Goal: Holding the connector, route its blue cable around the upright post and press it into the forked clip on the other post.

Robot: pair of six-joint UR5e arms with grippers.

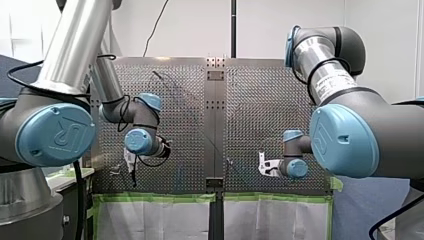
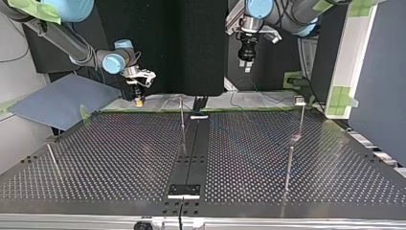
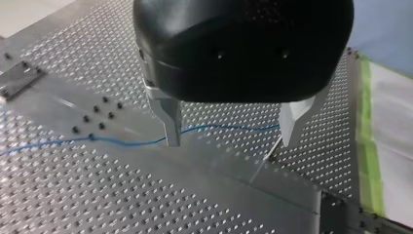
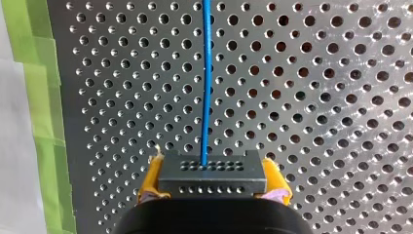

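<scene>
Nearest the right wrist camera, my right gripper (image 4: 213,168) has its yellow pads (image 4: 151,180) clamped on either side of the dark connector (image 4: 213,181). The blue cable (image 4: 206,83) leaves the connector's face and runs straight ahead over the perforated table (image 4: 316,97), whose edge beside it carries green tape (image 4: 29,97). My left gripper (image 3: 231,131) hangs over the table with its metal fingers (image 3: 170,122) spread wide and nothing between them, and the cable crosses the table beneath, passing the tip of one finger. In the top view a bare post (image 2: 288,167) stands nearest at the right, a thin post (image 2: 182,122) rises by the centre strip further back, and a headed post (image 2: 299,100) stands near the far edge, though I cannot tell whether its head is forked. The connector is held at that far edge, left of the middle
</scene>
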